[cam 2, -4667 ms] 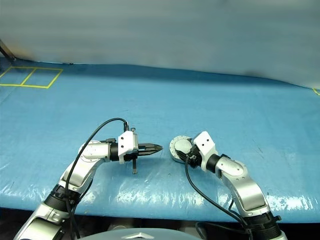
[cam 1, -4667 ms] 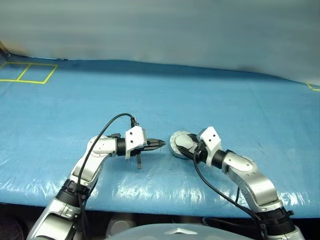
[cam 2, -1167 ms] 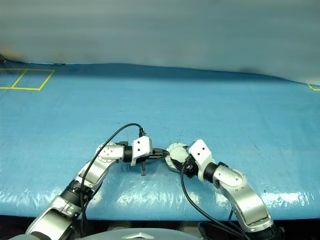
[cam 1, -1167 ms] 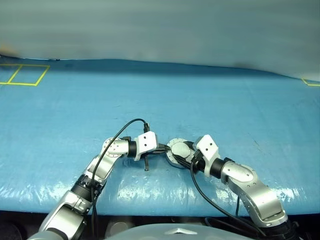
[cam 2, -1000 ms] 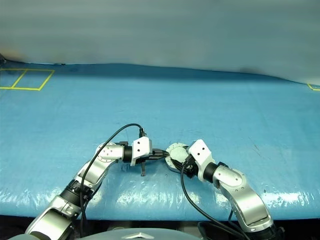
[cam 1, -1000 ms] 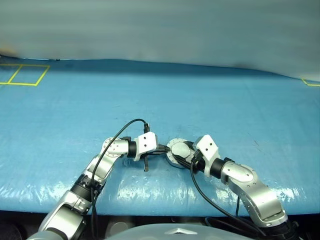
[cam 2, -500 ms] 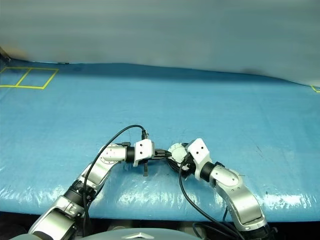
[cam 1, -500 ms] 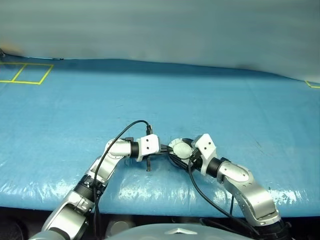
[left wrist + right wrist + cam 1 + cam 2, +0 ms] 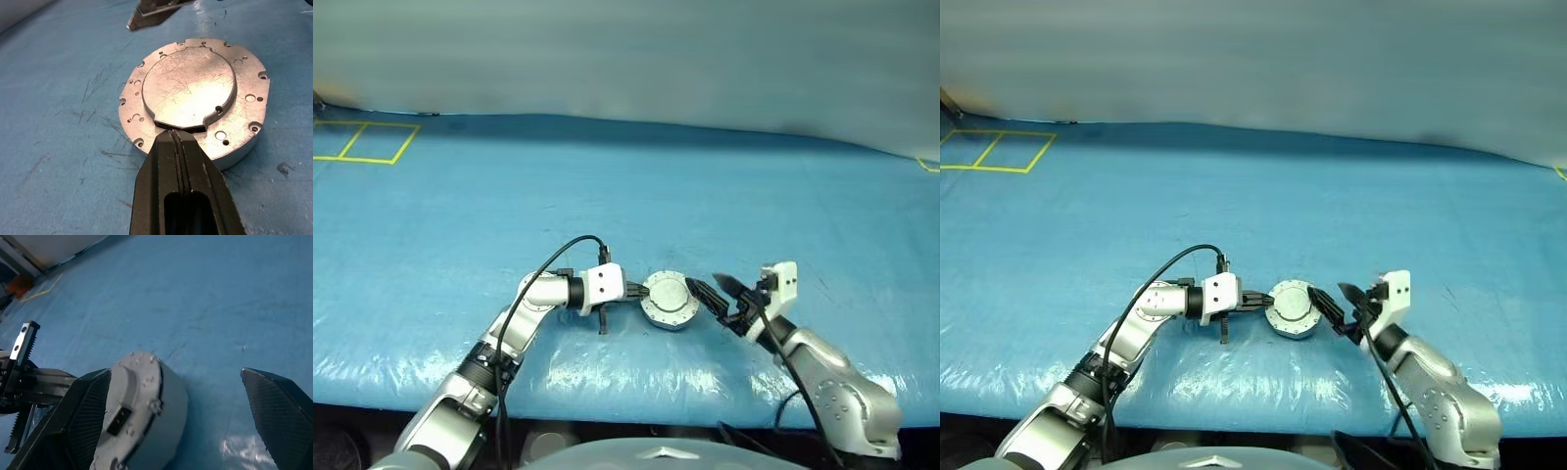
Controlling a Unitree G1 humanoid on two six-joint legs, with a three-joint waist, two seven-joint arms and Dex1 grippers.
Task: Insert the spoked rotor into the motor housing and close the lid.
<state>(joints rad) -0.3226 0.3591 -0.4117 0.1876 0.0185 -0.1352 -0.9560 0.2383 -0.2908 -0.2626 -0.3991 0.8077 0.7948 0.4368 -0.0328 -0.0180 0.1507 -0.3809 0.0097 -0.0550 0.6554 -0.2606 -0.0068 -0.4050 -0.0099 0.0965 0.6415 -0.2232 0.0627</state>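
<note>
Silver-grey round metal motor housing lies flat, plain lid facing up; left gripper closed at its rim, right gripper spread beside it.

Lid: bare silver metal, dull sheen, covered in fine random scratches; the flange around it is drilled with small holes. Motor housing wall: smooth matt grey metal. Left gripper fingers: matt black plastic, smooth. Right gripper finger pads: black, finely cross-hatched texture. Table cover: blue plastic sheet, glossy near the front edge, scuffed with dark scratches just beside the housing.
</note>
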